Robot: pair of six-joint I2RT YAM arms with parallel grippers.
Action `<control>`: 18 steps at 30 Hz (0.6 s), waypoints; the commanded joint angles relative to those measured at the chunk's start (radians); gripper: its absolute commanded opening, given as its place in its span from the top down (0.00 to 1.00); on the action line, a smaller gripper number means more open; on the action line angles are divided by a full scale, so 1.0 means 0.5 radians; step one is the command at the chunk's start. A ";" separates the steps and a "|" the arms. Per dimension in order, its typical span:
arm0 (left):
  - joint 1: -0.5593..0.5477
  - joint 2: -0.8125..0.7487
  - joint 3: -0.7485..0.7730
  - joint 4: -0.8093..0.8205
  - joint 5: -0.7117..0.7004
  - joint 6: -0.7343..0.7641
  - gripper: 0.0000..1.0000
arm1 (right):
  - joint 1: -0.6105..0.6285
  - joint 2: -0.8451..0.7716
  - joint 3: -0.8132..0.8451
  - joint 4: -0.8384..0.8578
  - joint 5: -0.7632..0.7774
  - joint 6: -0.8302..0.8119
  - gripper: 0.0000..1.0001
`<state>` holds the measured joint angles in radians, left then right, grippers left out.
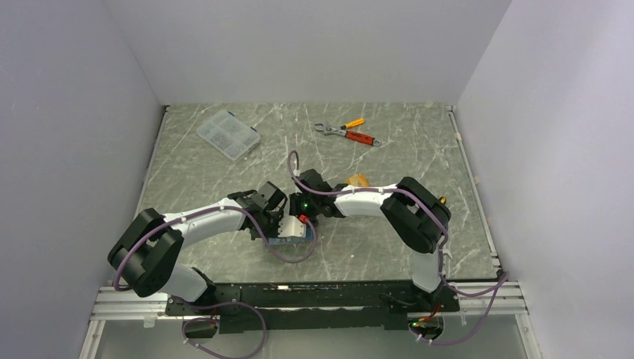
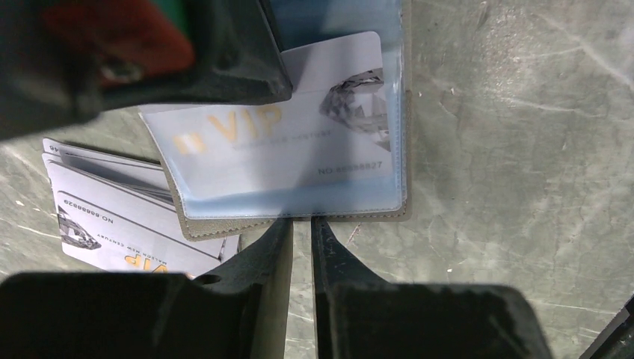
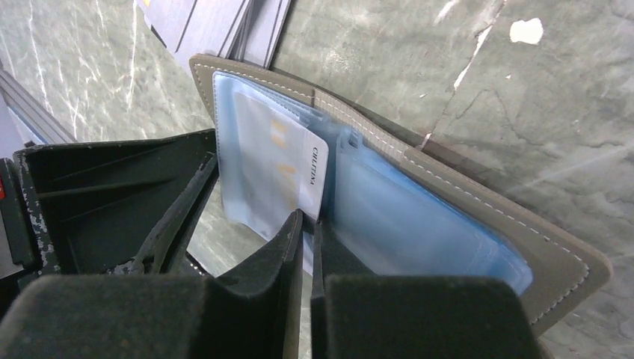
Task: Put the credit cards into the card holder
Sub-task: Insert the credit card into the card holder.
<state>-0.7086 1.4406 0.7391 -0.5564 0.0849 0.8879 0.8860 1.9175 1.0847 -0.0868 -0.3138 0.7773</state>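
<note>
The card holder [image 2: 224, 222] lies open on the table, blue-grey lining up; it also shows in the right wrist view [image 3: 463, 202] and the top view [image 1: 287, 241]. A silvery-grey VIP card [image 2: 262, 142] sits partly in a clear slot. My right gripper [image 3: 307, 218] is shut on that card's [image 3: 273, 161] edge. My left gripper [image 2: 300, 220] is shut, its tips against the holder's near edge. More silvery-grey cards [image 2: 112, 217] lie stacked beside the holder, partly under it. An orange-gold card [image 1: 359, 180] peeks out behind the right arm. Both grippers [image 1: 288, 221] meet over the holder.
A clear plastic compartment box [image 1: 228, 134] stands at the back left. An orange-handled wrench and pliers [image 1: 348, 133] lie at the back centre. Grey walls close the table on three sides.
</note>
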 commanded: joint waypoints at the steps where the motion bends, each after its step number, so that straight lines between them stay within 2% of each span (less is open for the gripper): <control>1: -0.006 0.055 -0.065 0.067 0.009 0.049 0.82 | 0.005 0.032 -0.083 -0.171 0.009 -0.128 0.87; 6: -0.040 0.043 -0.050 0.044 0.011 0.056 0.82 | -0.107 -0.183 -0.273 -0.163 -0.029 -0.118 0.78; 11: -0.217 0.092 -0.031 0.068 -0.012 0.027 0.82 | -0.115 -0.328 -0.403 -0.206 0.038 -0.109 0.81; 18: -0.241 0.151 0.021 0.076 -0.022 0.008 0.83 | -0.113 -0.271 -0.352 -0.200 0.006 -0.140 0.83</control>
<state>-0.8200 1.4742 0.7597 -0.5274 0.0288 0.8982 0.8280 1.7500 0.8967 -0.1055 -0.3416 0.7498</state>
